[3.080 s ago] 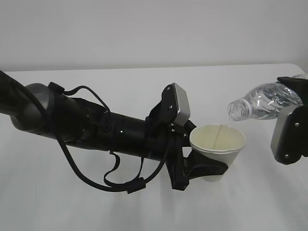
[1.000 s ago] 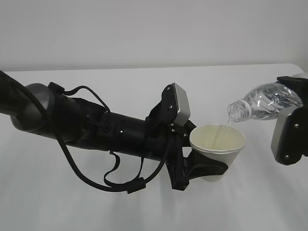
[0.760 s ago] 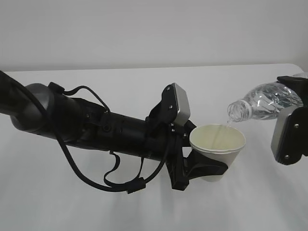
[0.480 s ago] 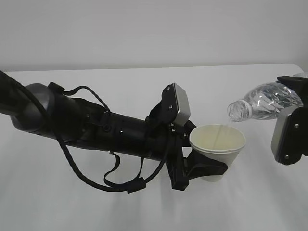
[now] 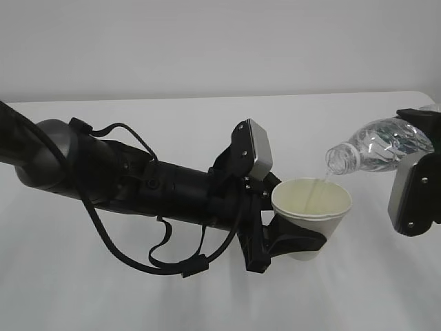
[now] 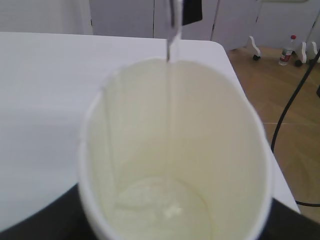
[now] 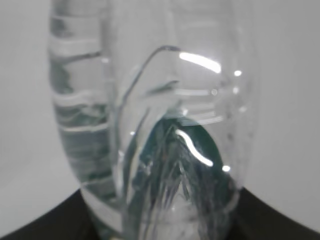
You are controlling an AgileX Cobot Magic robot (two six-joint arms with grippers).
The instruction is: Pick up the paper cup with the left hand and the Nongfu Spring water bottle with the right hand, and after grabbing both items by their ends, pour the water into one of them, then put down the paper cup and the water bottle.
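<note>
Water [image 5: 318, 187] was falling in a thin stream from the Nongfu Spring water bottle [image 5: 382, 147], pinched tilted by your right hand [image 5: 422, 176], into the paper cup [image 5: 311, 215] clamped by your left hand [image 5: 281, 238] just below its mouth, so you next needed to level the bottle.

Bare white table [image 5: 207, 303] lies open in front and behind. The left arm [image 5: 138, 186] bars the middle, and the tilted water bottle [image 5: 379, 148] overhangs the paper cup [image 5: 313, 214].
</note>
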